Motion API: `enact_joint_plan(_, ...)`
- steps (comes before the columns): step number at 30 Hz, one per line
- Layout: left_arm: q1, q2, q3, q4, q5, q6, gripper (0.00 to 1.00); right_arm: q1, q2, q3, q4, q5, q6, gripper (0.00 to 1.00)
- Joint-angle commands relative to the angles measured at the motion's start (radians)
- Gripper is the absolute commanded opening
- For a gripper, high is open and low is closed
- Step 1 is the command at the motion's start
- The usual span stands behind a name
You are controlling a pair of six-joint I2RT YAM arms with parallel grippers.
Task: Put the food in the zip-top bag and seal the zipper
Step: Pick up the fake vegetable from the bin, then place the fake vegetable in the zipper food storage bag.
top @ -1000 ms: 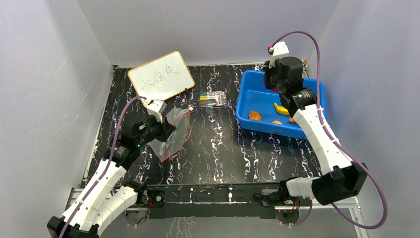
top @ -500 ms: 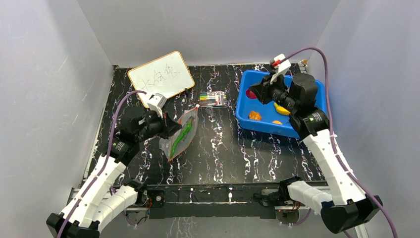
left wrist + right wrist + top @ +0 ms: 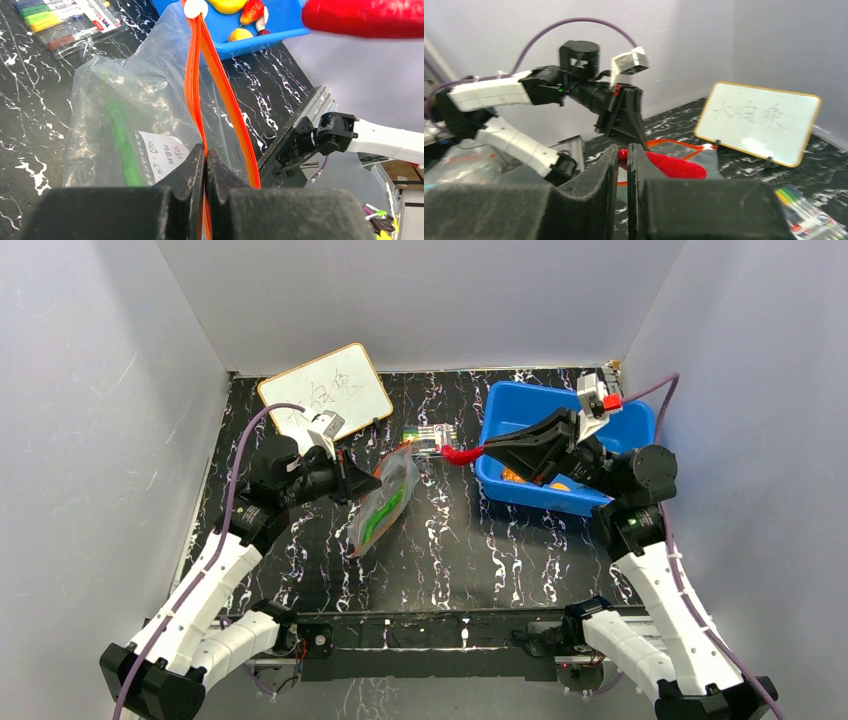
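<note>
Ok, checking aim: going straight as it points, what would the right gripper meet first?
Probably the zipper of the zip-top bag, held by the left gripper; the red chili would touch first. Depth unclear.

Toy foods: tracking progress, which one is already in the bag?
The green pepper, visible through the bag; the chili is in the right gripper, the rest in the tub.

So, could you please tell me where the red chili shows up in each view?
Top external: red chili at centre, in the right gripper.
Left wrist: red chili blurred, top right corner.
Right wrist: red chili just below centre.
Shared landmark: the marker pack, in all three.
</note>
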Motion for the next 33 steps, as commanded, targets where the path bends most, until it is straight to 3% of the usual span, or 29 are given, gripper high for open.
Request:
enact_joint_plan(1,0.001,0.008,0.039,0.036,0.054,-0.024,0.0,0.007,0.013,-0.083,0.444,-0.105,0.302,0.0)
enact_joint_plan(4,0.001,0.01,0.038,0.036,0.07,-0.032,0.0,0.022,0.032,-0.108,0.528,-0.116,0.362,0.0)
enact_joint_plan(21,0.001,0.014,0.039,0.034,0.164,-0.07,0.0,0.203,0.187,-0.066,0.508,-0.089,0.26,0.0)
enact_joint_plan(33,0.001,0.003,0.051,0.016,0.196,-0.064,0.0,0.253,0.231,-0.037,0.184,-0.004,-0.05,0.0)
